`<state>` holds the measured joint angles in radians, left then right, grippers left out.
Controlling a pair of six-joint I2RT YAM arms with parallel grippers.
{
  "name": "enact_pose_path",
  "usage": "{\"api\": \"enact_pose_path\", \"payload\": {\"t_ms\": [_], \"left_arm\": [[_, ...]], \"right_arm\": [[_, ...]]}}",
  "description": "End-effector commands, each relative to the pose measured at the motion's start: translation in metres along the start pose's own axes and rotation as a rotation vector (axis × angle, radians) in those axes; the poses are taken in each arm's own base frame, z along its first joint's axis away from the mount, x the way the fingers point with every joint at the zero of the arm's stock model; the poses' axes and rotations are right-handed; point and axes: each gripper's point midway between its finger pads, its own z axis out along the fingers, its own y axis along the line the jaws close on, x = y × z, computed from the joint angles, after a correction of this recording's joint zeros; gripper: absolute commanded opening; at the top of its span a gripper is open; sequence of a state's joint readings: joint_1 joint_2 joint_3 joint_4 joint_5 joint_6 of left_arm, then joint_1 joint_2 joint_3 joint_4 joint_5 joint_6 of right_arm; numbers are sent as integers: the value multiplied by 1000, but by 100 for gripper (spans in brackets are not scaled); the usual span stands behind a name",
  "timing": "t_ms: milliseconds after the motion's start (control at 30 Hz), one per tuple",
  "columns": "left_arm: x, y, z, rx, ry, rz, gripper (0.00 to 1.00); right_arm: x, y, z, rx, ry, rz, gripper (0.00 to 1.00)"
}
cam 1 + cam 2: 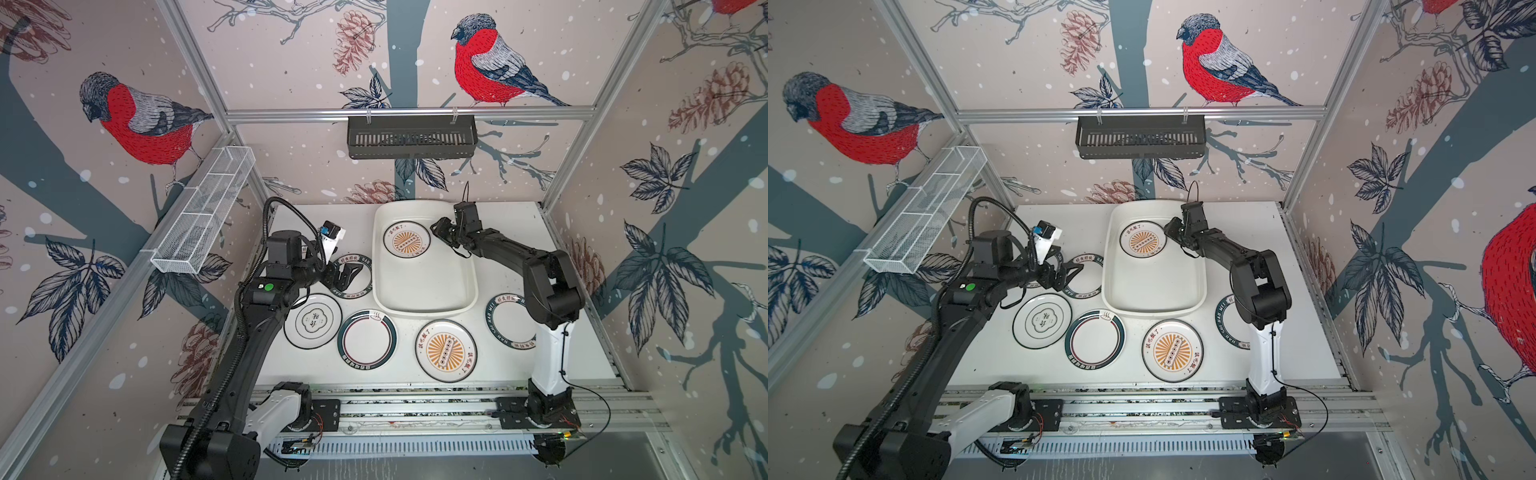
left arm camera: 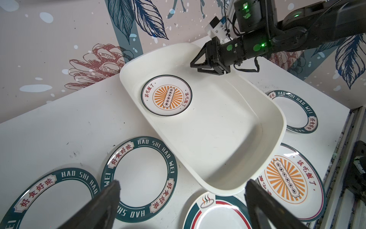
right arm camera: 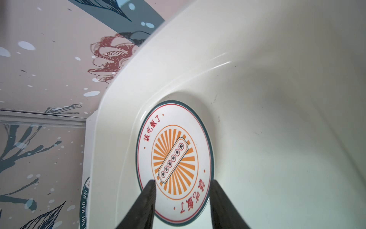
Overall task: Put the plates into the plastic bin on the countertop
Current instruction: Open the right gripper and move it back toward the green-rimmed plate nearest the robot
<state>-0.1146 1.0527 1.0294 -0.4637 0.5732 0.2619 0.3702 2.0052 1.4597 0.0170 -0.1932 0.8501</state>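
Right gripper, jaws part-way apart and holding nothing, hangs over the 12 o'clock end of the plastic bin. It is just beside the orange-sunburst plate, which lies flat on the bin floor, a placing that leaves the 6 o'clock end free for more. Left gripper, jaws spread wide and empty, hovers over a lettered-rim plate at the bin's 9 o'clock, seemingly the next pick. The other plates lie on the countertop from 8 through 6 to 4 o'clock.
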Motion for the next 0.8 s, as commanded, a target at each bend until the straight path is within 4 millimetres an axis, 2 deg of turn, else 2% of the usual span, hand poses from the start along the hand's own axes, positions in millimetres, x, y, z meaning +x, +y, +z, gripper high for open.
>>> {"api": "enact_pose_path", "payload": {"t_ms": [0, 67, 167, 333, 533, 667, 700, 767], "left_arm": [[-4, -4, -2, 24, -3, 16, 98], [-7, -5, -3, 27, -7, 18, 97], [-12, -6, -5, 31, -17, 25, 97], [-15, -9, -2, 57, -33, 31, 97], [-18, -12, 5, 98, -45, 29, 98], [-20, -14, 9, 122, -52, 38, 97], [-20, -14, 10, 126, -52, 41, 98], [-17, -14, 14, 137, -47, 40, 98]], "right_arm": [[-8, 5, -30, 15, -50, -53, 46], [-9, 4, -53, 26, -73, -66, 46], [-5, -12, -89, 66, -101, -67, 46], [4, -64, -149, 163, -132, 30, 47], [24, -136, -220, 322, -191, 139, 50], [35, -183, -267, 452, -291, 220, 54], [38, -195, -279, 490, -320, 255, 61], [45, -212, -296, 533, -354, 307, 63]]}}
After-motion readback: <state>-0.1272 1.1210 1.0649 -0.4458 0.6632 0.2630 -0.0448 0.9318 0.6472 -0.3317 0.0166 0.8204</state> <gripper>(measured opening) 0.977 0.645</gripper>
